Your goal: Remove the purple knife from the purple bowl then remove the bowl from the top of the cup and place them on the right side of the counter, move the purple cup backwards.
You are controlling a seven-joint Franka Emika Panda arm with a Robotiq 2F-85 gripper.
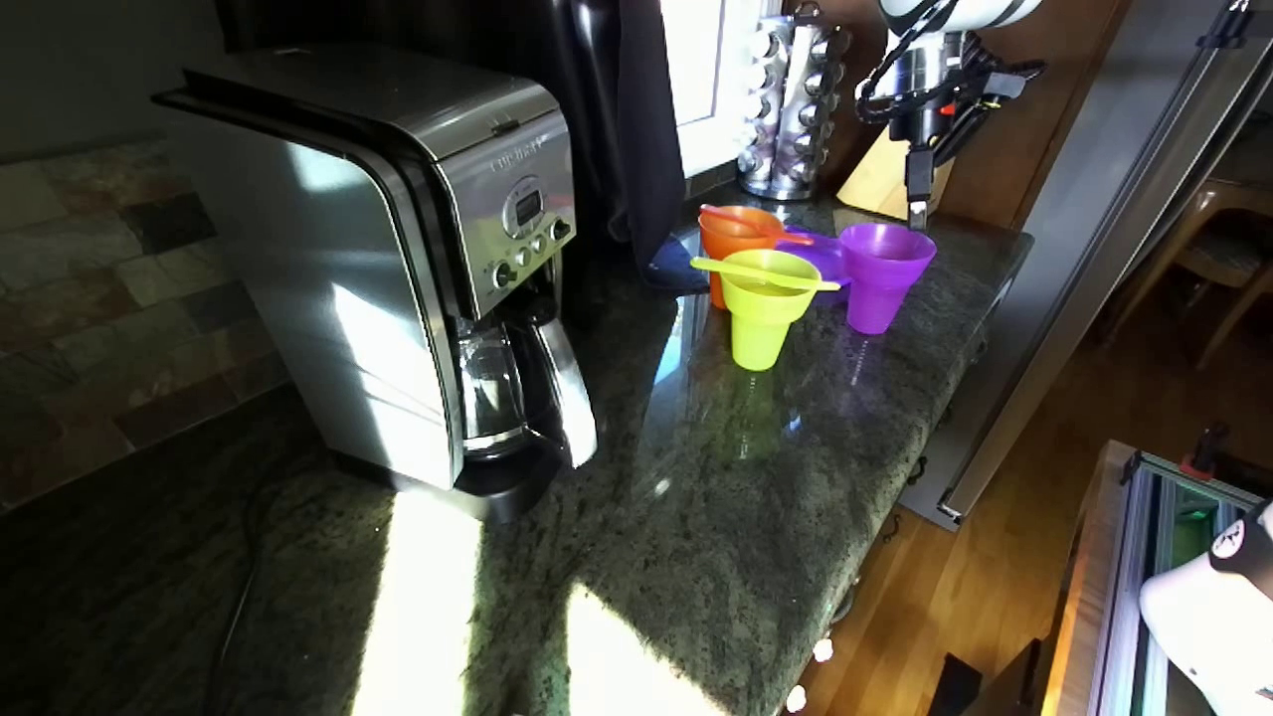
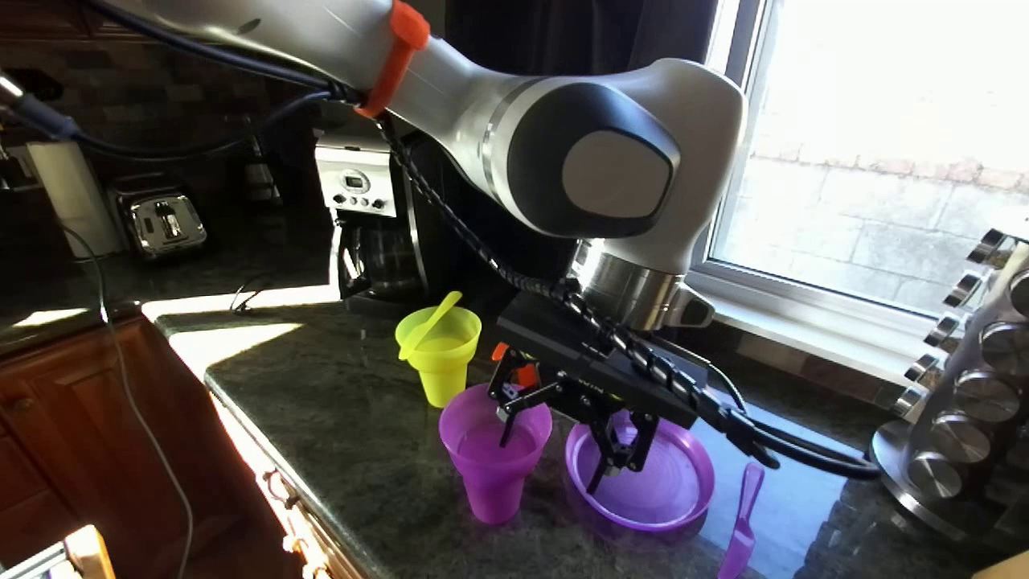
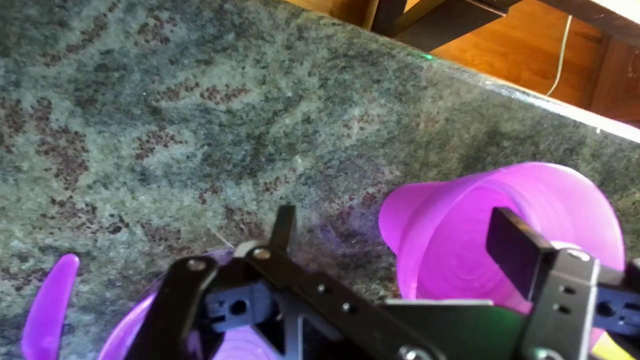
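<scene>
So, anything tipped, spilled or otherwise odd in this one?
Nothing stands out: the purple cup stands upright, and the purple bowl and purple knife rest apart on the counter, fitting the task. No spill shows.

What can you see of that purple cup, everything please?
The flared purple plastic-looking cup is slightly see-through, its wide upper part stepping in to a narrower base. It stands upright on the dark green, speckled stone-look counter, beside the shallow round purple plastic bowl and nearer the counter's edge. Its mouth is open, with faint rings inside. One finger of the open black metal-looking pincer overlaps the mouth in the wrist view; whether it touches, I can't tell.
</scene>
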